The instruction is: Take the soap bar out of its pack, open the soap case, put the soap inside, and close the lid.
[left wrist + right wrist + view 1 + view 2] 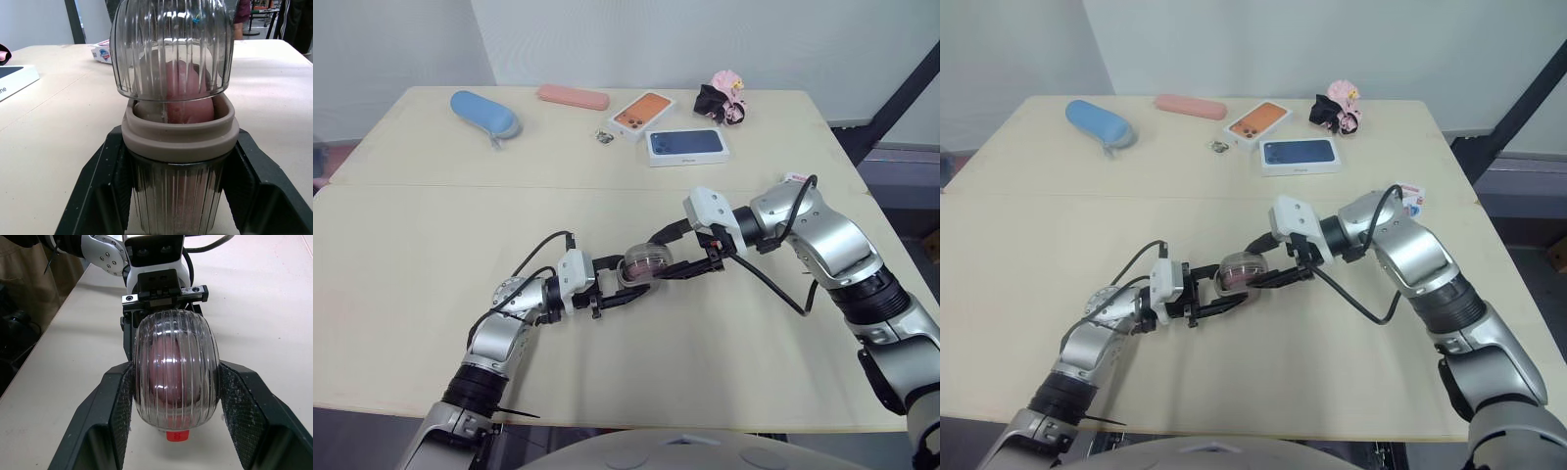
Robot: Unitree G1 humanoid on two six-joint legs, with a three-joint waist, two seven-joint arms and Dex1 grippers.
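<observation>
Clear ribbed lid (176, 367), clamped in the right gripper (661, 257), is just above the tan-rimmed base (180, 142), which the left gripper (636, 277) clamps over mid table (431, 294) with the pink soap (183, 98) inside; both share one upright axis, the lid not yet seated, so closing likely needs a straight downward push.
</observation>
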